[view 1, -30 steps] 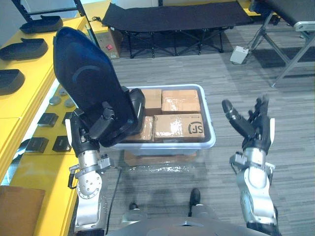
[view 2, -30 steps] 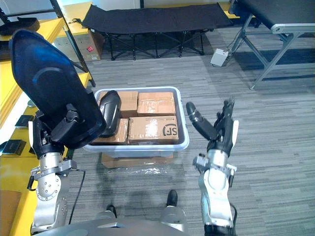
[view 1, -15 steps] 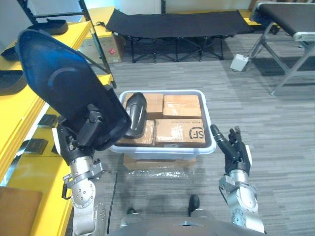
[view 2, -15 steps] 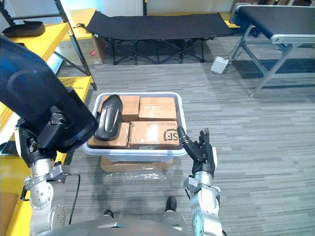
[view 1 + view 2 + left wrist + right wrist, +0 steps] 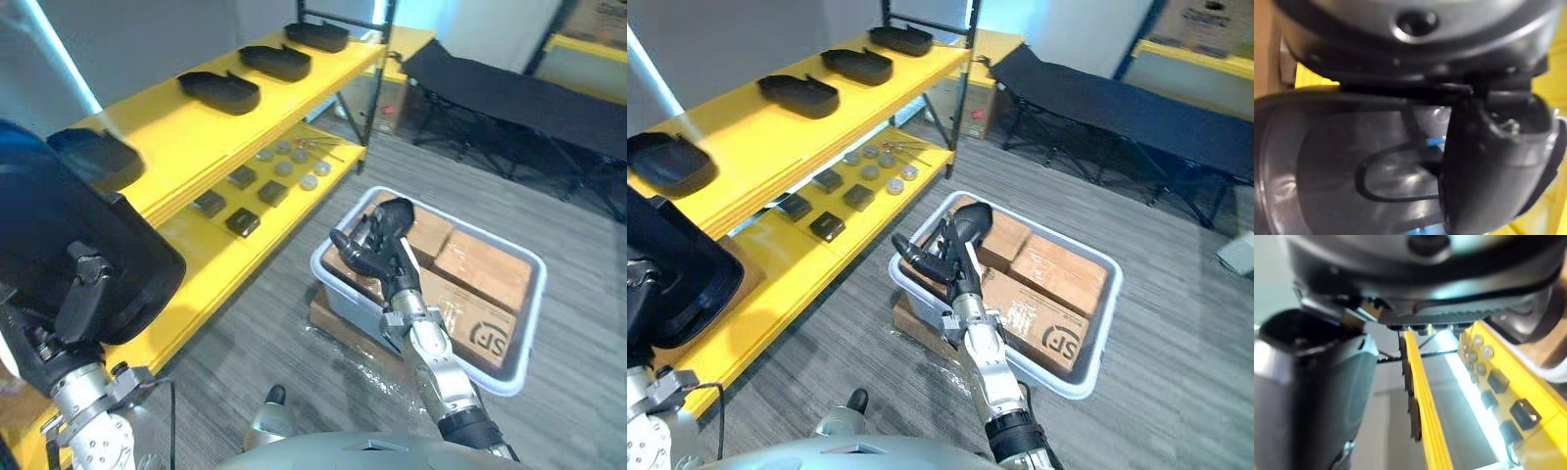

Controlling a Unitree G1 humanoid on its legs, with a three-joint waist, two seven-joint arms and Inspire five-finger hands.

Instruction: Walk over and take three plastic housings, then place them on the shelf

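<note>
**Head camera swinging left to the shelf, right hand lowering before the tub**

Since half a second ago the view is turning away from the cot and bringing the yellow shelf [image 5: 754,127] into frame. Four dark housings [image 5: 799,95] are lying in a row along its top tier, well apart from one another. Small dark blocks [image 5: 243,222] and round discs [image 5: 284,168] are sitting on the tier below.

Beside the shelf, the white tub [image 5: 505,384] is carrying cardboard boxes [image 5: 1058,269], with one more housing, the tub housing [image 5: 972,217], resting on top of them.

At lower left, the left hand [image 5: 69,318] is gripping the large held housing [image 5: 59,255], thumb and fingers curled onto its glossy shell, holding it up near the shelf's front edge. The right hand [image 5: 950,262] is hovering in front of the tub, fingers loosely spread and grasping nothing.
</note>
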